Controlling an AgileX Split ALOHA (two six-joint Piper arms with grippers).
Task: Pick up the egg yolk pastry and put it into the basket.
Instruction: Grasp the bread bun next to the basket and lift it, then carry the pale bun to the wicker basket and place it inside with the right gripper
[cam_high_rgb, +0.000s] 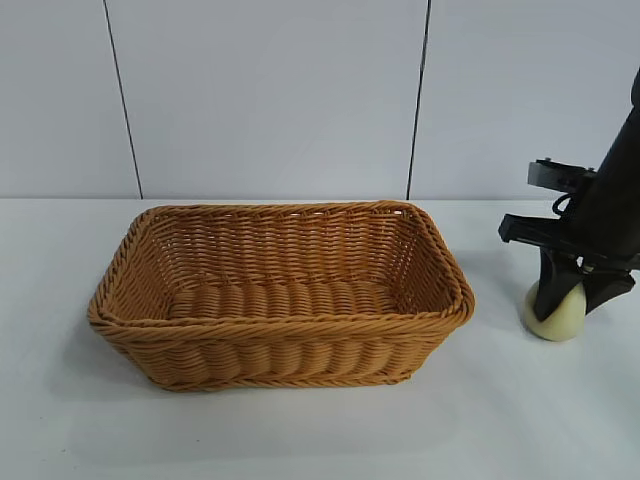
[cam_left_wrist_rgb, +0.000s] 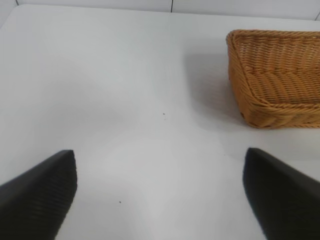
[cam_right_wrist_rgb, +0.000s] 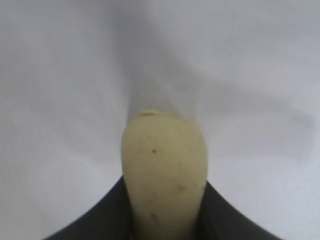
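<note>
I see bright, even light; the basket (cam_high_rgb: 280, 295) drops a soft shadow toward 8 o'clock; my right wrist view is blurred.

Egg yolk pastry (cam_high_rgb: 560, 318): pale cream-yellow lump, smooth and matte with a few dark specks, pinched between my right gripper's (cam_high_rgb: 567, 297) fingers, low at the table at the scene's right. Basket (cam_high_rgb: 130, 262): golden-brown wicker, rectangular, sloping sides, braided rim, upright at centre-left, empty, the pastry outside it on its right.
</note>
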